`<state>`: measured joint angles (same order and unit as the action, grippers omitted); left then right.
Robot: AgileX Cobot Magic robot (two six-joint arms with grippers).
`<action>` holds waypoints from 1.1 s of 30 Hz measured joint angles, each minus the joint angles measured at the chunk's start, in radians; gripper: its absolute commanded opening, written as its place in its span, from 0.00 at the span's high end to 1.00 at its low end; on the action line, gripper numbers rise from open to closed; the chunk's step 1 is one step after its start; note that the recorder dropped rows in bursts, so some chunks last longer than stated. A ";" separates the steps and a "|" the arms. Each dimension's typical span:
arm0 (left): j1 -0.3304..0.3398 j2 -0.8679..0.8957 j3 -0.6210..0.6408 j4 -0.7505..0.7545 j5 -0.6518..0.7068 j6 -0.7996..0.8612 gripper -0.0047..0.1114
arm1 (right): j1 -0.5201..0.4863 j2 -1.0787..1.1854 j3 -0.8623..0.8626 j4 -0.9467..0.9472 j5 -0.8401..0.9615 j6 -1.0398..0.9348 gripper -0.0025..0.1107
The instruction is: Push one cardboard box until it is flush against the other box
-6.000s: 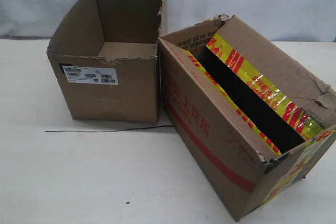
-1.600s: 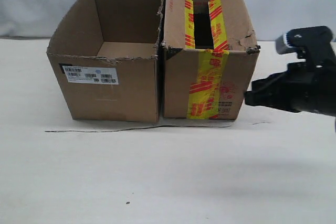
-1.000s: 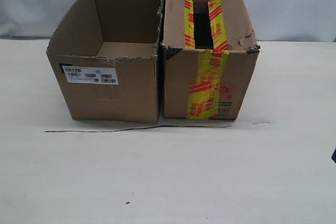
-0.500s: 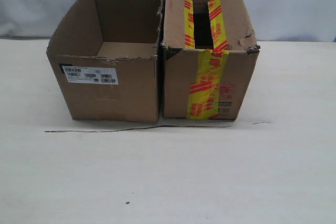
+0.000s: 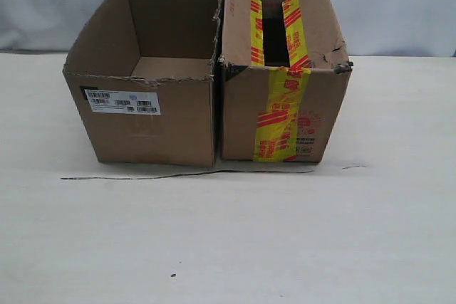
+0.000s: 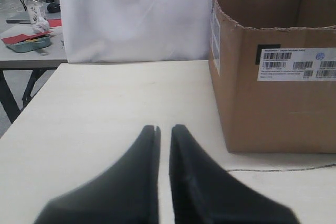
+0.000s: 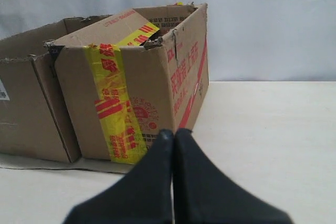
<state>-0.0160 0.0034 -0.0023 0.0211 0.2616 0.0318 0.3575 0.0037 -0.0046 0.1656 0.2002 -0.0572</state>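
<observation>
Although the taped cardboard box (image 5: 285, 115) sits flush against the barcode-labelled box (image 5: 153, 126), contact from the left gripper (image 6: 164, 129) or right gripper (image 7: 174, 134), both pressed together and empty, could skew it.

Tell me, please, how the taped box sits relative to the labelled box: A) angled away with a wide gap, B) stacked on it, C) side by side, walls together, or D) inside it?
C: the taped box stands beside the labelled box, their facing walls parallel with only a thin seam between.
</observation>
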 measured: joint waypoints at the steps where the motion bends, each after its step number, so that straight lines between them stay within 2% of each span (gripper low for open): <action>1: 0.000 0.000 0.000 0.000 0.000 0.000 0.96 | 0.000 0.000 0.000 0.002 -0.001 -0.002 0.98; 10: 0.000 0.000 0.000 0.000 0.000 0.000 0.96 | -0.009 0.000 0.000 0.008 -0.005 -0.002 0.98; 12: 0.000 0.000 0.000 0.000 0.000 0.000 0.96 | -0.054 0.000 0.000 0.008 -0.007 -0.002 0.98; 18: 0.000 0.000 0.000 0.000 0.000 0.000 0.96 | -0.274 0.000 0.000 0.008 -0.009 -0.002 0.98; 22: 0.000 0.000 0.000 0.000 0.000 0.000 0.96 | -0.375 0.000 0.000 0.008 -0.009 -0.002 0.98; 33: 0.000 0.000 0.000 0.000 0.000 0.000 0.96 | -0.395 0.000 0.000 0.008 0.016 -0.006 0.98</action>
<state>-0.0160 0.0034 -0.0023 0.0211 0.2616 0.0318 -0.0373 0.0037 -0.0046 0.1738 0.2165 -0.0635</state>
